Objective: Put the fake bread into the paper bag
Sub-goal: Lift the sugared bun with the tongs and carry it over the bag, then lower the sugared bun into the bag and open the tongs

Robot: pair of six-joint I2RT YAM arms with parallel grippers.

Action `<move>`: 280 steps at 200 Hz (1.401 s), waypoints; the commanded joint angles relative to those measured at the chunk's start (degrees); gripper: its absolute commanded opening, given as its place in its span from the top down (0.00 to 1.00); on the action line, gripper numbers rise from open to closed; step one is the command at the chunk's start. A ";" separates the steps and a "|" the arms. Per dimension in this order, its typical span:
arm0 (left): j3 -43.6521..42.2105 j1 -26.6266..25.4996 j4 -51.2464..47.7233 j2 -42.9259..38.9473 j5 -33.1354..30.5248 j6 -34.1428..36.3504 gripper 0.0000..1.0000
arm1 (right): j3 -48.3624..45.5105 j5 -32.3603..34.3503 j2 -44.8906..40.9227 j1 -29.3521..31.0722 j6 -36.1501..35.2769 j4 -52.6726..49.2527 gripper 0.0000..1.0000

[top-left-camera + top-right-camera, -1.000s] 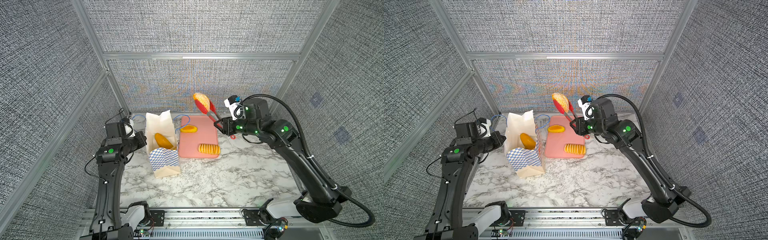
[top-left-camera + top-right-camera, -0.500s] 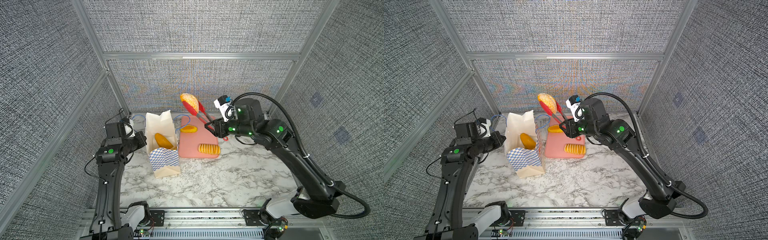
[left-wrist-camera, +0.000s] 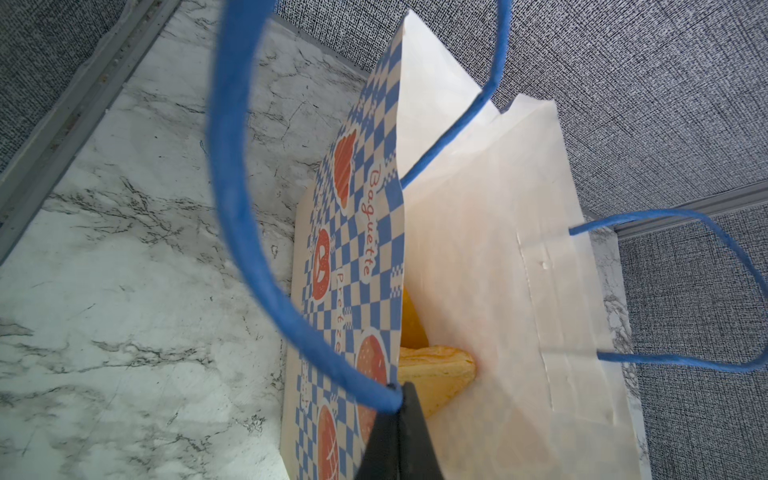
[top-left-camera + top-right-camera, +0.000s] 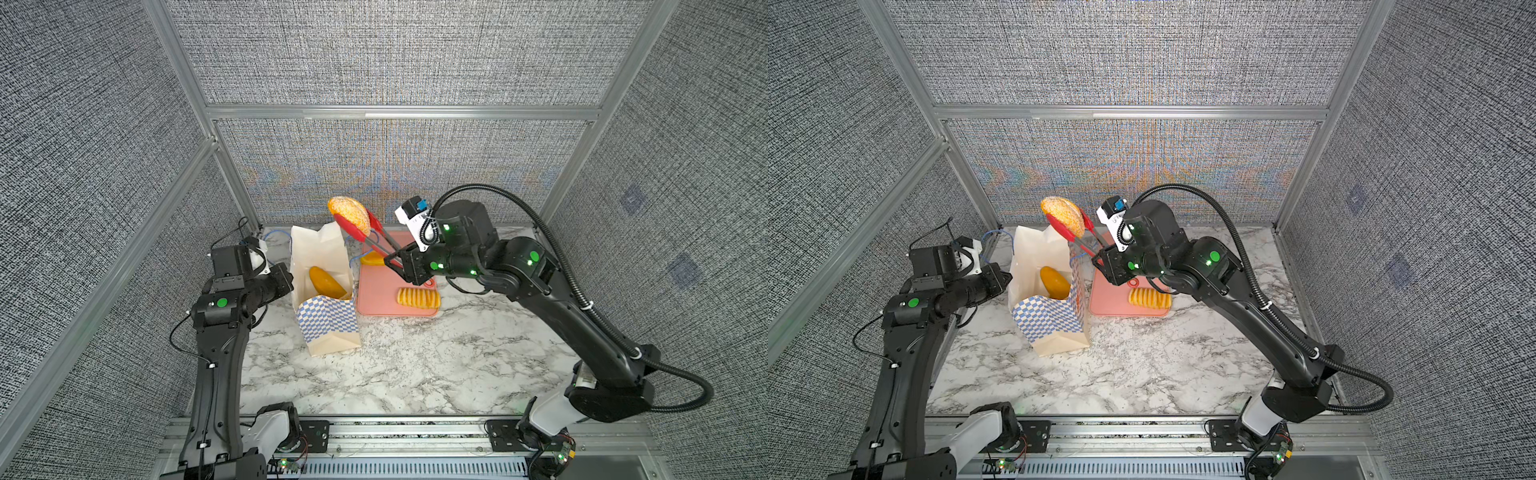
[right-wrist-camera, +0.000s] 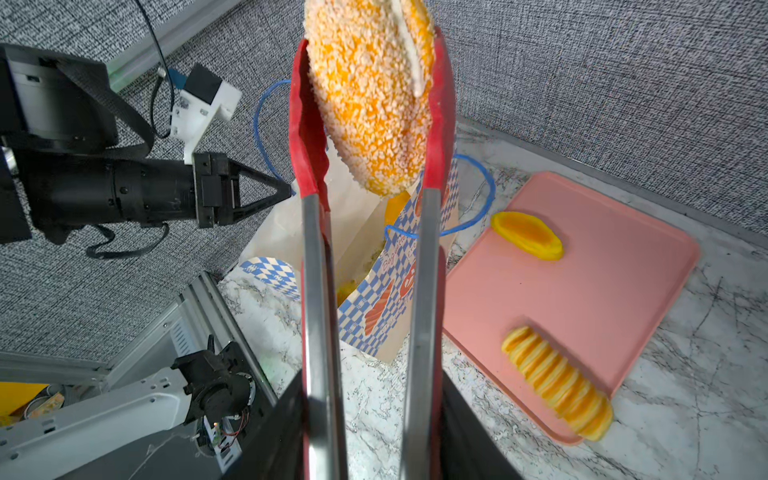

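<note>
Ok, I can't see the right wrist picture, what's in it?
Red tongs hold a crumbly orange bun near the paper bag. Beside it, a pink tray carries a ridged roll and a smooth pastry. The left pincer touches the bag's rim.

right claw [image 4: 1102,259] is clamped on the red tongs [image 4: 1065,230], which pinch a crumbed bun [image 4: 1059,210] out past its tips, above the paper bag [image 4: 1050,320]; left claw [image 4: 1007,276] is closed, tip touching the bag's side; orange loaf [image 4: 1054,282] inside, just beyond it; ridged roll [image 4: 1149,298] on the pink tray [image 4: 1106,301] beneath the right claw
</note>
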 commanded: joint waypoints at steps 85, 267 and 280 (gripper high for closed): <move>-0.71 0.03 0.79 -0.91 -0.27 0.22 1.00 | 10.40 6.48 9.70 6.81 -3.96 -5.02 0.54; -1.66 0.03 1.28 -1.25 -0.42 0.06 1.00 | 9.89 7.94 16.77 8.32 -3.78 -7.40 0.53; -1.61 0.02 1.31 -1.17 -0.38 0.04 1.00 | 9.97 7.94 17.25 8.30 -3.86 -7.65 0.52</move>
